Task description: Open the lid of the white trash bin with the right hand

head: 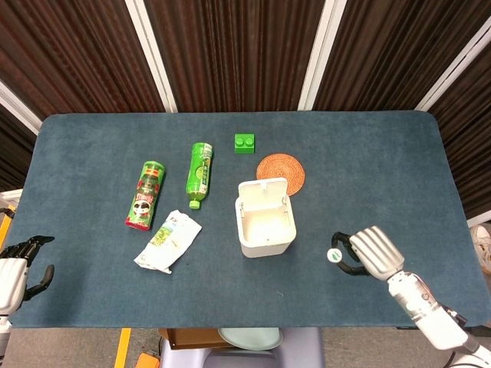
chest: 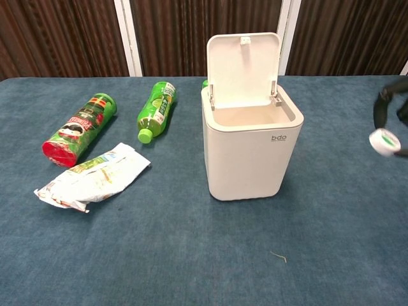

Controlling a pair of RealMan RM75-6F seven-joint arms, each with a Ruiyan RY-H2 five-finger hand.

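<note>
The white trash bin point(head: 265, 226) stands near the middle of the blue table, and its lid point(chest: 243, 67) is tipped up and back, so the empty inside shows. My right hand point(head: 371, 251) hovers to the right of the bin point(chest: 250, 150), apart from it, with bent fingers and a small round white thing in it. In the chest view only its dark fingers and the round white thing they hold show at the right edge, about level with the bin's rim. My left hand point(head: 19, 264) sits at the table's front left corner, fingers apart and empty.
Left of the bin lie a red-and-green chips can point(head: 145, 194), a green bottle point(head: 199, 172) and a crumpled snack bag point(head: 168, 241). Behind the bin are an orange woven coaster point(head: 281, 170) and a green block point(head: 245, 143).
</note>
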